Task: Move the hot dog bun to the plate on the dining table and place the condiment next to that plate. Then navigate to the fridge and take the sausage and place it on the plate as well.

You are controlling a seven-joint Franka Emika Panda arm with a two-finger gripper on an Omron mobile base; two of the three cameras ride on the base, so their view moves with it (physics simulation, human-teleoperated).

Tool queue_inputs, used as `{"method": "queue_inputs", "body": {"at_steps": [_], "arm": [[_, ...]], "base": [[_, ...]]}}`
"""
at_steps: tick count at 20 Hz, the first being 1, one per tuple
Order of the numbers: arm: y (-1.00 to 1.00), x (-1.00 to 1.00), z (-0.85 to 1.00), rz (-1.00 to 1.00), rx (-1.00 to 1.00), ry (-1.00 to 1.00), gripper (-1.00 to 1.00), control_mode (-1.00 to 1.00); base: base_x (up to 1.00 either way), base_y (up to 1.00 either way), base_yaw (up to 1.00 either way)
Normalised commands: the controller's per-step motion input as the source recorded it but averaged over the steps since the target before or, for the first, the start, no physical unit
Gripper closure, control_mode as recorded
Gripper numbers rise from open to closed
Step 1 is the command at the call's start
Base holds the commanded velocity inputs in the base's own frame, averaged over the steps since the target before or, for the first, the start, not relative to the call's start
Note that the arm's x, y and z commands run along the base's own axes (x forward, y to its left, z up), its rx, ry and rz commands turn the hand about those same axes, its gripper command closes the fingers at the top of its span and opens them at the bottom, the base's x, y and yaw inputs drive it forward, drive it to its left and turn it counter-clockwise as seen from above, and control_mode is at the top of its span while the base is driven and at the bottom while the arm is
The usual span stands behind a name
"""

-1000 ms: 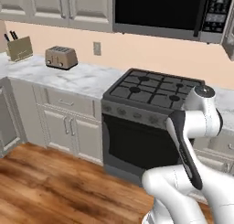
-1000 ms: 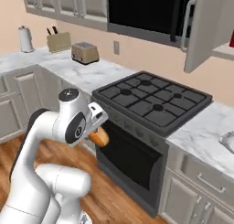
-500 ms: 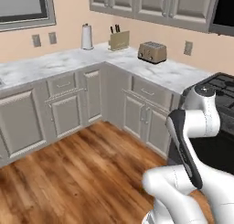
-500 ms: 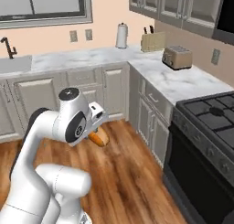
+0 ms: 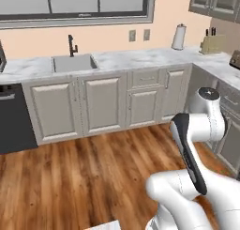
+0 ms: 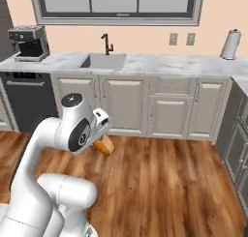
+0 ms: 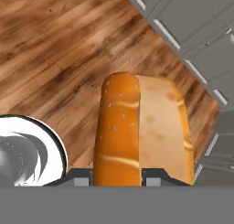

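Observation:
The orange-tan hot dog bun (image 7: pixel 137 131) stands up between my two dark fingertips in the hand view, over the wooden floor. My gripper (image 7: pixel 117 176) is shut on it. In the right base view the bun (image 6: pixel 104 146) pokes out below the white hand, which is tucked close to the arm above the floor. The arm itself rises at the lower right of the left base view, with the hand behind the arm there. The plate, the dining table, the condiment, the fridge and the sausage are out of view.
A marble counter (image 6: pixel 160 64) with a sink (image 6: pixel 102 61) and black faucet (image 5: pixel 71 45) runs along the far wall over beige cabinets (image 5: pixel 98 107). A coffee machine (image 6: pixel 29 41), a dishwasher (image 5: pixel 11 118) and a paper towel roll (image 5: pixel 178 36) stand there. Wooden floor (image 5: pixel 79 177) lies ahead.
The whole scene has swept sideways as the base turned: the stove, then the toaster corner, have given way to the sink wall. The arm's pose and the held bun are unchanged.

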Motion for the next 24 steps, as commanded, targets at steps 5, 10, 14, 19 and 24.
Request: {"method": "queue_inputs", "body": {"at_steps": [5,10,14,19,24], "arm": [[0.00,0.00,0.00,0.00,0.00,0.00,1.00,1.00],[0.00,0.00,0.00,0.00,0.00,0.00,1.00,1.00],[0.00,0.00,0.00,0.00,0.00,0.00,1.00,1.00],[0.00,0.00,0.00,0.00,0.00,0.00,1.00,1.00],[0.00,0.00,0.00,0.00,0.00,0.00,1.00,1.00]], "base": [[-0.30,0.45,0.62],[-0.20,0.41,0.63],[-0.55,0.24,0.56],[-0.95,0.09,0.49],[-1.00,-0.12,0.44]]}}
